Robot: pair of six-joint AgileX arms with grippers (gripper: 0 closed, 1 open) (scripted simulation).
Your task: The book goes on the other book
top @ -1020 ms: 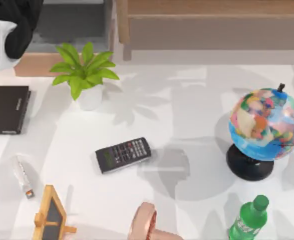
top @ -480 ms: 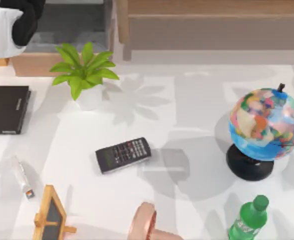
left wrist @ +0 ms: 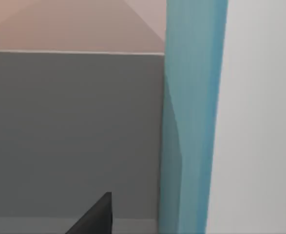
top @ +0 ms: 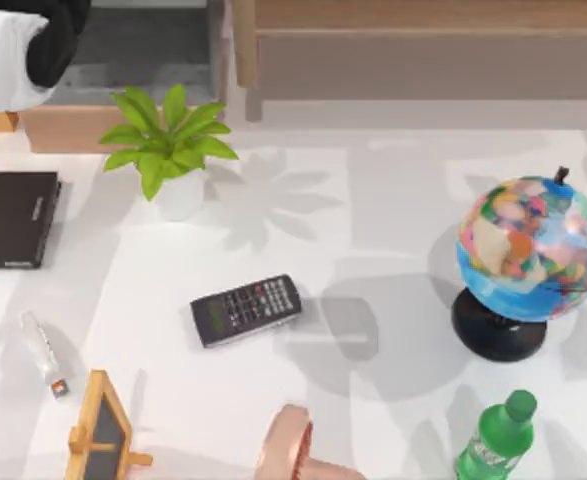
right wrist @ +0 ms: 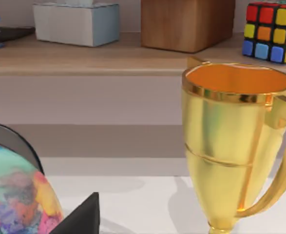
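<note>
On your white table [top: 373,230], the globe [top: 531,250] stands at the right of the top frame. The black book [top: 11,218] lies flat at the left edge. The plant [top: 168,145] is just up and right of it, and the calculator [top: 245,310] is mid-frame. A bottle [top: 495,438] stands lower right.

Your left arm [top: 23,45] sits in the upper left corner, past the table. Its wrist view shows the teal book [left wrist: 191,117] upright against a grey wall, close by the left gripper [left wrist: 96,214]. You cannot tell whether it is clamped.

The right gripper [right wrist: 82,217], grip also unclear, hangs near the globe and a gold trophy [right wrist: 230,141].
</note>
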